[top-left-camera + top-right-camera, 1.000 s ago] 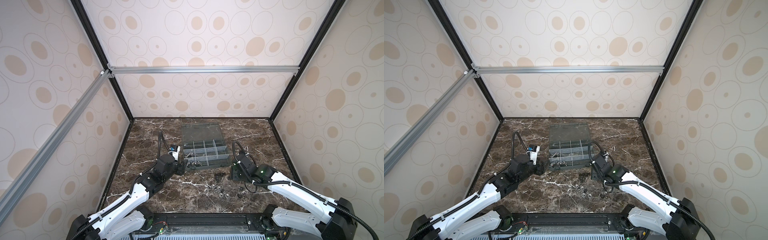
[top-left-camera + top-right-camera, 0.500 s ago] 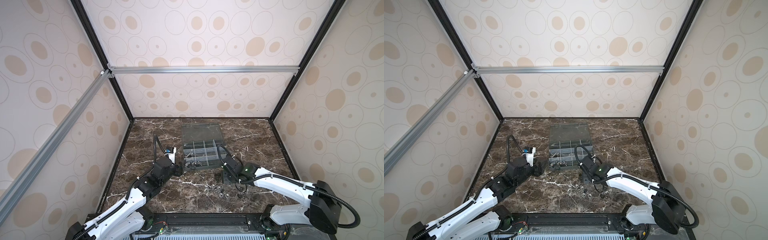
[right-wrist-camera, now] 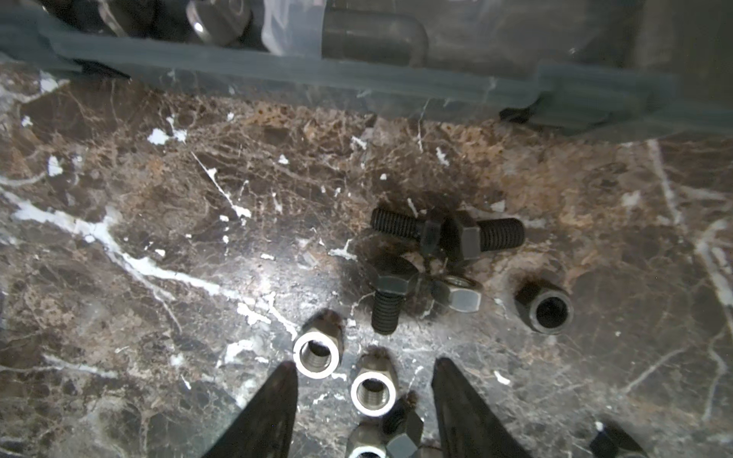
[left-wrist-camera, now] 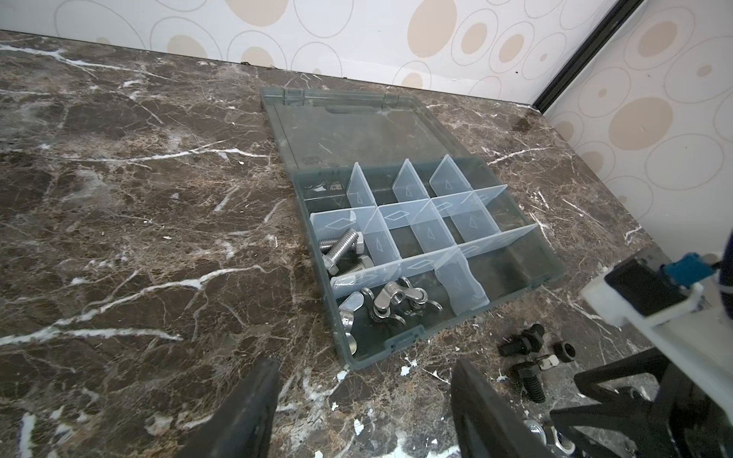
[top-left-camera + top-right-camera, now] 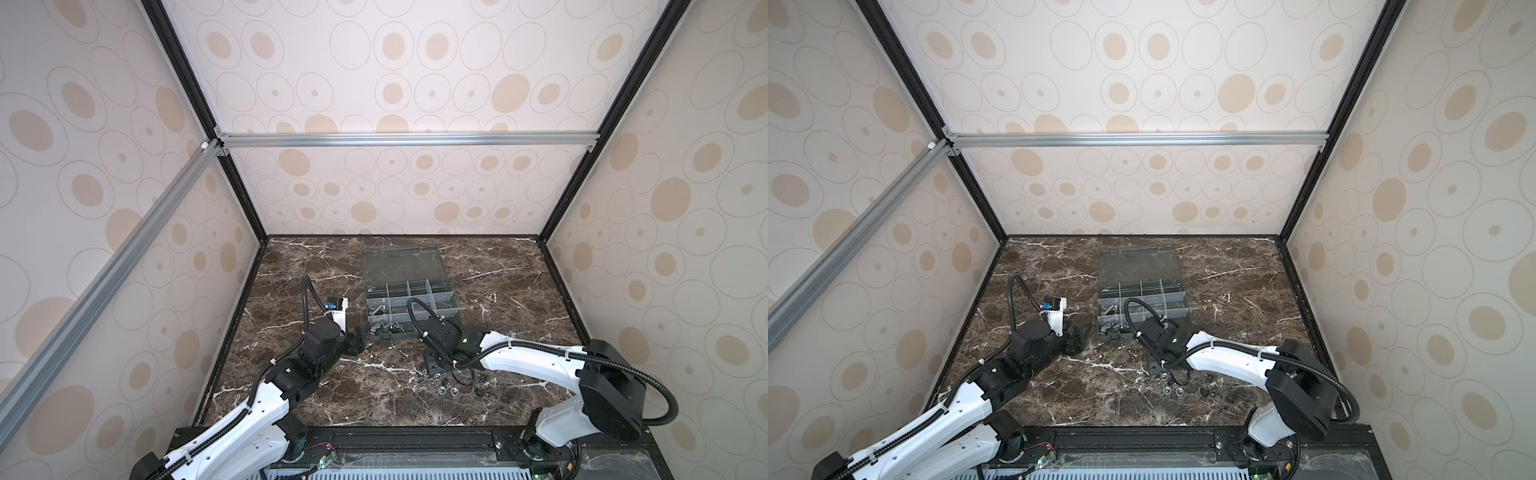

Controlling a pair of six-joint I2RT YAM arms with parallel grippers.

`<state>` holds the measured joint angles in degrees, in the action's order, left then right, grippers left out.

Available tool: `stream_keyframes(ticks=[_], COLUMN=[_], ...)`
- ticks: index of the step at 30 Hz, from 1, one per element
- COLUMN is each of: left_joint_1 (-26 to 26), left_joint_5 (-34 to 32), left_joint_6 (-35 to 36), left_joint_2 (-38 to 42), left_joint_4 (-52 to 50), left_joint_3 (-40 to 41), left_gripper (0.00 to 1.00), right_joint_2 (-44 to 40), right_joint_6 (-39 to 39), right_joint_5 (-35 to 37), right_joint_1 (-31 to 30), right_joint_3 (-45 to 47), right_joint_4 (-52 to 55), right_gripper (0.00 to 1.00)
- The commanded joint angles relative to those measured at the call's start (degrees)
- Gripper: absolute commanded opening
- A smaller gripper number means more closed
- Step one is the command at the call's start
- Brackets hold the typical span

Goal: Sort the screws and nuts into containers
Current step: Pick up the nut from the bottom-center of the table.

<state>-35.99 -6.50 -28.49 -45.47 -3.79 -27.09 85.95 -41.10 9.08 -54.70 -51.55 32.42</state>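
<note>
The grey organiser box of containers [image 5: 453, 309] [image 5: 1183, 309] lies open at mid table. In the left wrist view one compartment holds silver screws [image 4: 343, 248] and the one beside it holds winged nuts [image 4: 390, 303]. My left gripper [image 4: 365, 363] [image 5: 357, 343] is open over bare marble at the box's front left corner. My right gripper [image 3: 365, 364] [image 5: 434, 368] is open and low over the loose pile, with a silver nut [image 3: 373, 390] between its fingers, untouched. Another silver nut [image 3: 317, 354], black screws [image 3: 400, 228] and a black nut [image 3: 549, 311] lie around it.
The box's clear lid [image 5: 401, 264] lies flat behind the compartments. The box's front wall [image 3: 357, 85] stands just beyond the loose pile. The right arm's wrist [image 4: 654, 293] is close beside the left gripper. Patterned walls enclose the table; a black rail [image 5: 395, 440] runs along the front.
The right gripper has swung left and towards the front, from beside the box to over the loose pile, its jaws narrowing a little. The left gripper drew back slightly and opened wider.
</note>
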Motion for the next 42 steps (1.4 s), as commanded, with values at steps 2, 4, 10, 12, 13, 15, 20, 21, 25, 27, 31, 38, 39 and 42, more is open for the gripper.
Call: stream_keyframes(ticks=[2, 4, 10, 12, 13, 15, 20, 21, 25, 27, 31, 38, 39, 42], left_joint_1=[0.5, 0.5, 0.4, 0.5, 0.5, 0.4, 0.4, 0.5, 0.5, 0.5, 0.4, 0.4, 0.4, 0.5], left_joint_5=[-0.7, -0.5, -0.1, -0.2, -0.1, -0.2, -0.2, -0.2, -0.2, -0.3, -0.2, 0.0, 0.0, 0.0], left_joint_6=[-1.5, -1.8, -2.6, -2.7, -2.7, -2.7, -2.9, -2.9, -3.1, -3.1, -3.3, -3.6, -3.6, -3.7], left_joint_2=[0.5, 0.5, 0.6, 0.7, 0.8, 0.9, 1.3, 1.3, 1.7, 1.9, 2.1, 2.2, 2.3, 2.4], left_joint_4=[1.1, 1.4, 1.7, 1.8, 1.7, 1.7, 1.7, 1.7, 1.7, 1.8, 2.1, 2.5, 2.5, 2.7], left_joint_3=[0.4, 0.6, 1.3, 1.3, 1.4, 1.4, 1.6, 1.7, 2.0, 2.1, 2.5, 3.0, 2.9, 3.1], left_gripper=[0.69, 0.69, 0.7, 0.7, 0.69, 0.7, 0.7, 0.7, 0.7, 0.7, 0.7, 0.7, 0.7, 0.71], right_joint_2=[1.4, 2.0, 4.1, 5.1, 5.6, 6.6, 8.6, 9.0, 10.3, 10.7, 11.2, 11.5, 11.7, 12.3], right_joint_6=[-0.6, -0.5, -0.3, -0.3, -0.3, -0.2, 0.3, 0.4, 0.4, 0.4, 0.1, -0.3, -0.3, -0.2], right_joint_5=[-1.2, -1.5, -1.7, -1.8, -1.8, -1.6, -1.5, -1.5, -1.2, -1.2, -0.7, -0.2, -0.1, -0.4], right_joint_1=[-1.0, -1.2, -2.4, -2.9, -3.0, -3.2, -3.8, -3.8, -4.2, -4.3, -4.4, -4.4, -4.4, -4.4], right_joint_3=[-0.2, -0.4, -1.5, -1.9, -2.1, -2.6, -4.2, -4.6, -5.4, -5.5, -5.8, -5.5, -5.5, -5.8], right_joint_4=[-0.4, -0.5, -0.3, -0.1, 0.1, 0.3, 0.9, 1.2, 1.9, 2.2, 2.9, 3.5, 3.5, 3.3], right_gripper=[0.56, 0.54, 0.49, 0.48, 0.48, 0.46, 0.43, 0.42, 0.39, 0.37, 0.35, 0.31, 0.3, 0.28])
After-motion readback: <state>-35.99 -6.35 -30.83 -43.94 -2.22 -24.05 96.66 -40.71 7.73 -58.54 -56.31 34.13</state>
